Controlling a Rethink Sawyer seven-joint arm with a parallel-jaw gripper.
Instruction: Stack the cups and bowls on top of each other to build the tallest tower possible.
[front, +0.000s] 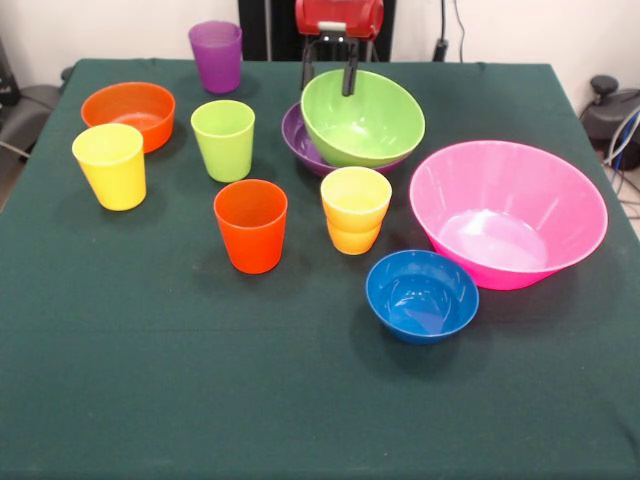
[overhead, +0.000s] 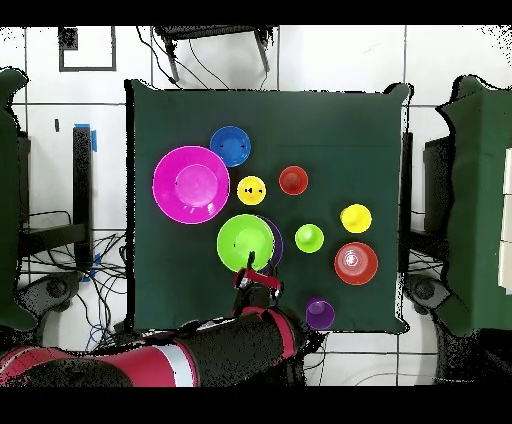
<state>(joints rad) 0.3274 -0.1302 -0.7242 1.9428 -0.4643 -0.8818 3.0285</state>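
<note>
My gripper (front: 328, 88) (overhead: 250, 268) hangs open at the near rim of the lime green bowl (front: 362, 118) (overhead: 246, 242), one finger outside the rim and one over the inside. That bowl sits tilted in the purple bowl (front: 297, 140) (overhead: 277, 246). Standing alone are the large pink bowl (front: 507, 215) (overhead: 190, 184), blue bowl (front: 421, 295) (overhead: 230, 146) and orange bowl (front: 128, 112) (overhead: 356, 263). The cups stand upright and apart: purple (front: 216, 55) (overhead: 320, 313), lime green (front: 224, 140) (overhead: 309, 238), yellow (front: 111, 165) (overhead: 356, 218), orange-red (front: 250, 225) (overhead: 293, 180), yellow-orange (front: 355, 210) (overhead: 251, 190).
A dark green cloth (front: 200, 380) covers the table. Other green-covered tables stand at both sides of it, and cables (overhead: 100, 270) lie on the tiled floor.
</note>
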